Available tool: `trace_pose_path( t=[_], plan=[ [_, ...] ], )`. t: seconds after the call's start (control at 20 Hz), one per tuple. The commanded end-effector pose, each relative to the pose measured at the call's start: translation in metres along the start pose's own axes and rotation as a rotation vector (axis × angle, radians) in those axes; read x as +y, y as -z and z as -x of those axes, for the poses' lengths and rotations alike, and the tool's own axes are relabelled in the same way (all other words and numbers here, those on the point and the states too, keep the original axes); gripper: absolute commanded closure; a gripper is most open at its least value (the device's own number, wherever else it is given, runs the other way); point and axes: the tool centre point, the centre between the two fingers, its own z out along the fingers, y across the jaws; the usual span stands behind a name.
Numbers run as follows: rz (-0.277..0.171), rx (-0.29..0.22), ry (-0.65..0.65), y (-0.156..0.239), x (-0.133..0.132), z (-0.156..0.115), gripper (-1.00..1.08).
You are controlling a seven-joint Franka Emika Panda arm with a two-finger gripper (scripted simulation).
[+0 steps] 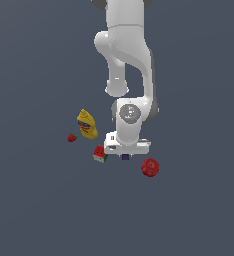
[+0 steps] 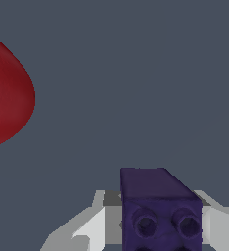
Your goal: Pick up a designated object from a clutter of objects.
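plain dark grey-blue floor [image 1: 34,210], featureless

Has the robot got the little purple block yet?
Almost. Done: the end effector has reached the purple block and sits around it, beside the red fruit. In hand: gripping it, though I can't tell if it's squeezed yet. Left: lifting it off the floor.

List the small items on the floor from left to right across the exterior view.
Strawberry → mustard bottle → red-green-white cube → purple block, under the pincer → red round fruit.
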Motion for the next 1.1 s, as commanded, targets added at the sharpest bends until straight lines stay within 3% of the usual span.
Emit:
trace_pose_path(
  t=[0.0,0.4,1.05],
  plan=[
    [0.0,0.001,0.0,0.009,-0.004,0.003,1.08],
    [0.0,0.001,0.0,0.056,-0.023,0.021,1.08],
    [0.002,0.001,0.001,0.172,-0.072,0.065,1.08]
  ],
)
